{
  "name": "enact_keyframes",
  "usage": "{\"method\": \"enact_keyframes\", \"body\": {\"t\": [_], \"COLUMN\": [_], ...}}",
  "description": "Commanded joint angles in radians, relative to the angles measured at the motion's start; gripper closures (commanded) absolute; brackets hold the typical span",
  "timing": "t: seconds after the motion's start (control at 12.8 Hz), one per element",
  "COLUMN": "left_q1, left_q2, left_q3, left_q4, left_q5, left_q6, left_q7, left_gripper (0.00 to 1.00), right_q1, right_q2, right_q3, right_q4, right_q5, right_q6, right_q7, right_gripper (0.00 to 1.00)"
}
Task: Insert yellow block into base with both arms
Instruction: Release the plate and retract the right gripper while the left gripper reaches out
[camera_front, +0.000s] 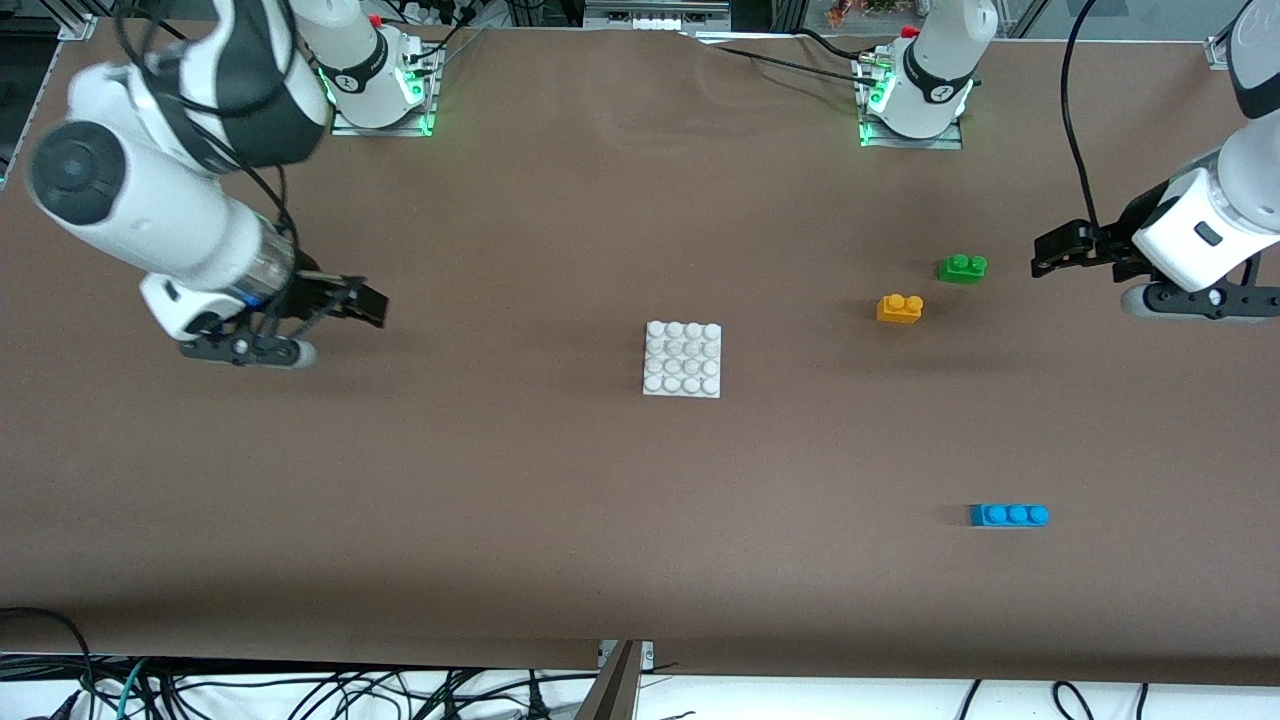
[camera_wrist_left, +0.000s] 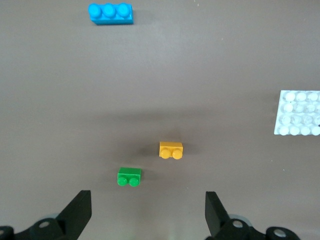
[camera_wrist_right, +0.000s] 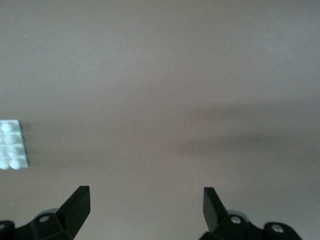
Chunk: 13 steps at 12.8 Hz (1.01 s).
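The yellow block lies on the brown table toward the left arm's end, and shows in the left wrist view. The white studded base lies mid-table; it shows in the left wrist view and partly in the right wrist view. My left gripper is open and empty above the table at the left arm's end, apart from the block; its jaws show wide apart in its wrist view. My right gripper is open and empty over bare table at the right arm's end.
A green two-stud brick lies beside the yellow block, a little farther from the front camera. A blue three-stud brick lies nearer the front camera. Cables hang along the table's front edge.
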Motion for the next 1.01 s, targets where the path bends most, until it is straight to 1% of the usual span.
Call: {"method": "enact_keyframes", "body": {"t": [0.0, 0.16, 0.39, 0.47, 0.55, 0.7, 0.94], "left_q1": [0.004, 0.004, 0.004, 0.004, 0.004, 0.005, 0.005], "left_q2": [-0.019, -0.027, -0.097, -0.129, -0.152, -0.168, -0.182], "left_q3": [-0.012, -0.015, -0.046, -0.061, -0.066, -0.08, -0.086], "left_q4": [-0.045, -0.09, -0.244, -0.306, -0.35, -0.407, -0.524], "left_q5": [-0.025, -0.025, -0.024, -0.024, -0.024, -0.024, -0.024], "left_q6": [-0.004, 0.031, 0.143, 0.2, 0.226, 0.258, 0.401], "left_q7": [0.042, 0.042, 0.042, 0.042, 0.042, 0.042, 0.042], "left_gripper": [0.0, 0.0, 0.0, 0.0, 0.0, 0.0, 0.0], "right_q1": [-0.149, -0.244, -0.341, -0.346, -0.344, -0.346, -0.346], "right_q2": [-0.074, -0.096, -0.146, -0.157, -0.157, -0.146, -0.142], "right_q3": [0.094, 0.152, 0.235, 0.243, 0.241, 0.238, 0.235], "right_q4": [-0.036, -0.024, -0.004, -0.001, 0.005, 0.039, 0.066], "right_q5": [-0.044, -0.076, -0.107, -0.122, -0.133, -0.136, -0.137], "right_q6": [-0.043, -0.078, -0.134, -0.146, -0.158, -0.171, -0.181], "right_q7": [-0.111, -0.168, -0.219, -0.224, -0.225, -0.227, -0.225], "right_gripper": [0.0, 0.0, 0.0, 0.0, 0.0, 0.0, 0.0]}}
